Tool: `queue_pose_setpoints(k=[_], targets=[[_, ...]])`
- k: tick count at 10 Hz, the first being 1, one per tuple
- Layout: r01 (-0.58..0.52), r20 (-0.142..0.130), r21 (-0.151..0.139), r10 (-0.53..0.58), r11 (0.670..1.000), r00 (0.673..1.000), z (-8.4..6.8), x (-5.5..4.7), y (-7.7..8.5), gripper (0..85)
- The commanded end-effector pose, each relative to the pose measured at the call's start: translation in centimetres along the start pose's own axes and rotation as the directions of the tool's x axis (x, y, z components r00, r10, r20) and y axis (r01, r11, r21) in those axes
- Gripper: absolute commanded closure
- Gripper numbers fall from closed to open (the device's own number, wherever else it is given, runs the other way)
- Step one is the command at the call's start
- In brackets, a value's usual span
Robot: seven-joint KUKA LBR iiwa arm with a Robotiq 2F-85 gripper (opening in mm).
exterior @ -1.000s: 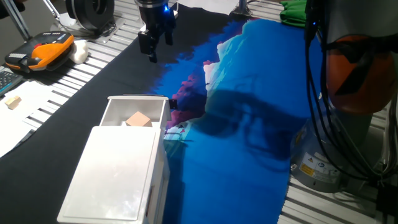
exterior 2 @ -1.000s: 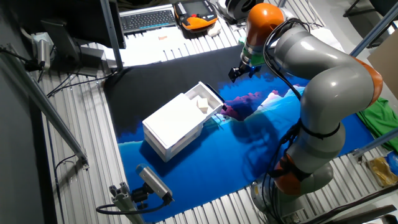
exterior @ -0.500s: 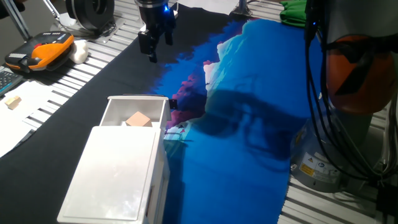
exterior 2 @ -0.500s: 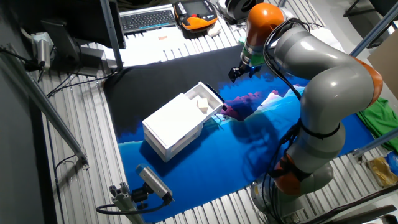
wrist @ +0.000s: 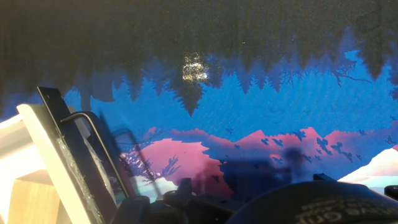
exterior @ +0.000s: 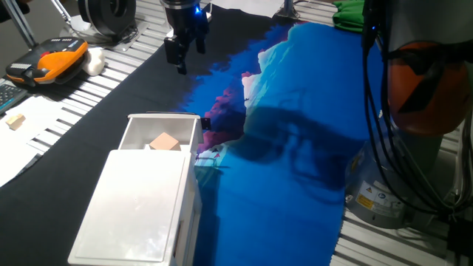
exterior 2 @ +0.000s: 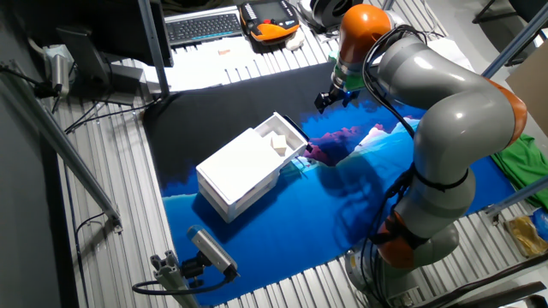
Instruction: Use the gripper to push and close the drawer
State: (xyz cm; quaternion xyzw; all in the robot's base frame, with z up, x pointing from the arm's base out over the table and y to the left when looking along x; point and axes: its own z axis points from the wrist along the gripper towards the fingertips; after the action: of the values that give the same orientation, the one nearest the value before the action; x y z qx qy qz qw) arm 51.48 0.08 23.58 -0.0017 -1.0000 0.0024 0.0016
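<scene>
Currently end effector [exterior: 182,53] hovers near far counter edge, fingers fully apart, gripping nothing, well apart from drawer [exterior: 160,131]. Drawer juts open from casing [exterior: 137,207], block [exterior: 164,142] inside. Advice: descend behind drawer front, push squarely along slide axis.

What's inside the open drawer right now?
A tan wooden block lies in the drawer, near the white box. The part still inside the box is hidden.
</scene>
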Motion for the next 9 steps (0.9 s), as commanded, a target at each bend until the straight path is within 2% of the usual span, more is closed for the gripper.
queue_pose_setpoints(k=[1,9], targets=[[-0.140,-0.103,0.034,0.143,0.990,0.984,-0.05,-0.02,0.01,85.0],[-0.141,-0.107,0.037,0.145,0.989,0.984,-0.26,0.04,0.18,85.0]])
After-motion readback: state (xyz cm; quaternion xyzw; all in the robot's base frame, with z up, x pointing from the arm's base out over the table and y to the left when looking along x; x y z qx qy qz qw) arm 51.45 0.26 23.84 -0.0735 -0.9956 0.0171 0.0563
